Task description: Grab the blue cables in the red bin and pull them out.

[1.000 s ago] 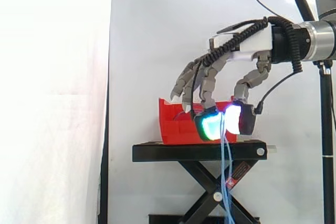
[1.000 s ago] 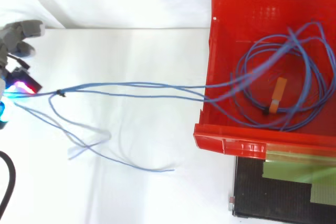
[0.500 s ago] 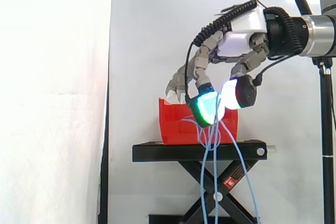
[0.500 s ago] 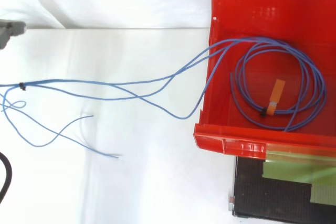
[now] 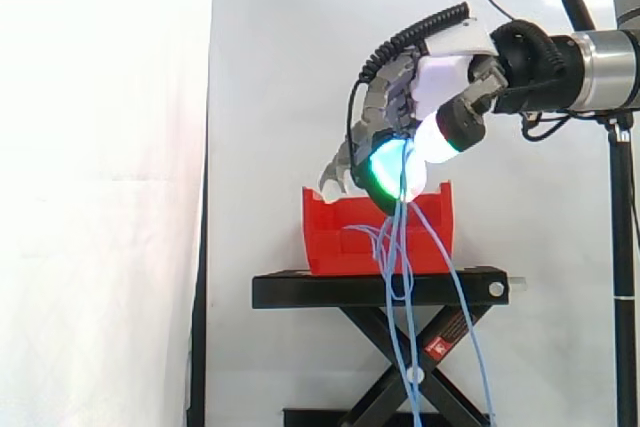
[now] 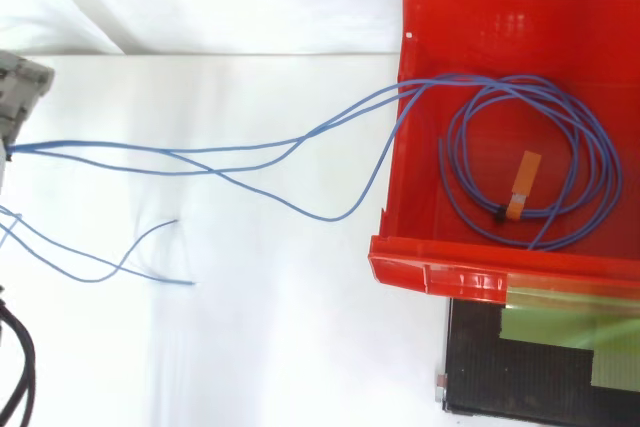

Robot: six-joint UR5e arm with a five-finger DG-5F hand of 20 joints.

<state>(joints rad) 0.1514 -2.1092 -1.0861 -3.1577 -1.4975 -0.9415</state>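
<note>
Hand: we see the hand (image 5: 445, 72) with its fingers curled, a green pad (image 5: 383, 161) and a white pad pressed together and pinching the cables between them.
Cables: the blue cables (image 6: 250, 152) are caught at the fingertips. In the top view we follow several strands from the hand, at the view's left edge, across the white surface and over the bin's wall.
Loose ends: in the side view the strands hang straight down below the hand, in front of the bin and the stand. In the top view two free ends lie on the white surface near the hand.
Coil: the rest of the cables lies looped inside the bin, well apart from the hand, with an orange tag (image 6: 525, 183) on the loop.
Bin: the red bin (image 5: 335, 232) sits well off to the side of the hand.
Stand: the black stand (image 5: 330, 290) carries the bin, lower than the hand.
</note>
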